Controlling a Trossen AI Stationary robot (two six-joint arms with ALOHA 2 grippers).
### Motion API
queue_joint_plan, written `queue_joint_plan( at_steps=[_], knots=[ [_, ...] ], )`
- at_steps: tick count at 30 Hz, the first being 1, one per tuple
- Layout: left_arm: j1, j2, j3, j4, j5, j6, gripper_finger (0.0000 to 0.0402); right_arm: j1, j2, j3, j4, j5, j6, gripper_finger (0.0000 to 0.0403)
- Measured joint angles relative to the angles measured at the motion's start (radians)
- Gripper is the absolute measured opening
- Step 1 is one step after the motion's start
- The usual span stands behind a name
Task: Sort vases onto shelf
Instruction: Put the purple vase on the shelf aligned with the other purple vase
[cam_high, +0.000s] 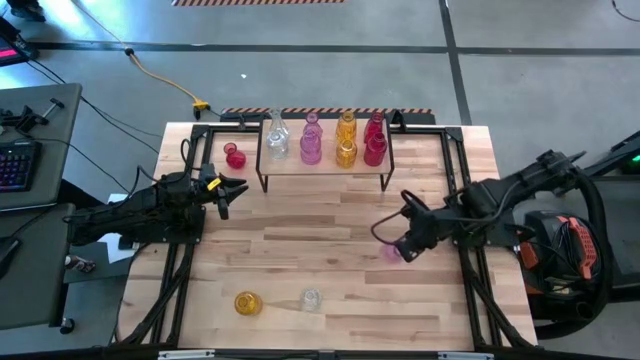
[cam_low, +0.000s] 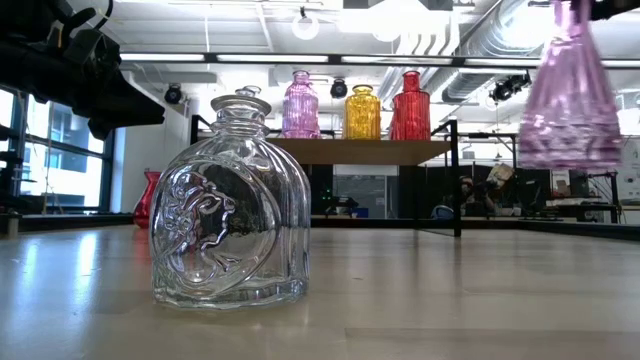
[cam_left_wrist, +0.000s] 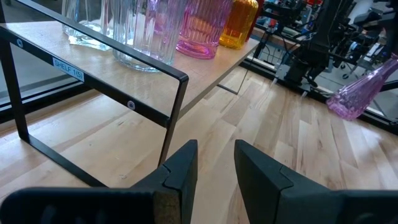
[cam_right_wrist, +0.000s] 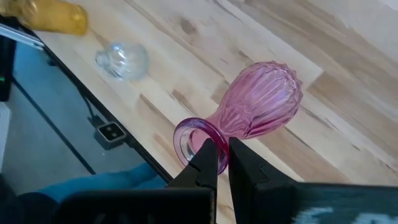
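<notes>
We are carrying a ribbed pink translucent glass bud vase (cam_right_wrist: 258, 106) in the right gripper (cam_right_wrist: 222, 152), whose fingers are clenched on the rim of its narrow neck; in the low view it is hanging clear of the tabletop, bulb downward, over the right side of the table. We judge the step in hand to be bringing it to the low light-wood shelf on thin black wire legs (cam_high: 325, 170) at the far middle. To do it well we are advising a slow swing, since a thin rim pinch on smooth glass can slip, and a high approach so the bulb clears the black frame and the vases already standing there: clear (cam_high: 277, 140), pink (cam_high: 311, 145), amber-yellow (cam_high: 346, 140) and red (cam_high: 375, 140). We would set it by the pink ones, base flat, before letting go

The left gripper (cam_left_wrist: 214, 165) is waiting near the shelf's left end, fingers parted and grasping nothing

A small red glass vase (cam_high: 235, 156) is standing left of the shelf. Near us are an amber vase (cam_high: 247, 303) and a squat clear pressed-glass bottle with an embossed face (cam_low: 228, 230). The butcher-block tabletop (cam_high: 330, 250) is pale and matte
</notes>
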Motion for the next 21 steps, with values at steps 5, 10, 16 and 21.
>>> queue_joint_plan(
  at_steps=[5, 10, 16, 21],
  knots=[
    [0.0, 0.0, 0.0, 0.0, 0.0, 0.0, 0.0095, -0.038, 0.0, 0.0, 0.021, -0.013, -0.025, 0.0],
    [0.0, 0.0, 0.0, 0.006, 0.0, 0.0, 0.0095, -0.061, 0.0, 0.0, 0.026, -0.023, -0.032, 0.0],
    [0.0, 0.0, 0.0, 0.044, -0.01, -0.065, 0.0095, -0.08, 0.0, 0.0, 0.05, -0.034, -0.032, 0.0],
    [0.0, 0.0, -0.001, 0.118, 0.0, -0.145, 0.0095, -0.091, 0.001, 0.0, 0.056, -0.041, -0.032, 0.0]
  ],
)
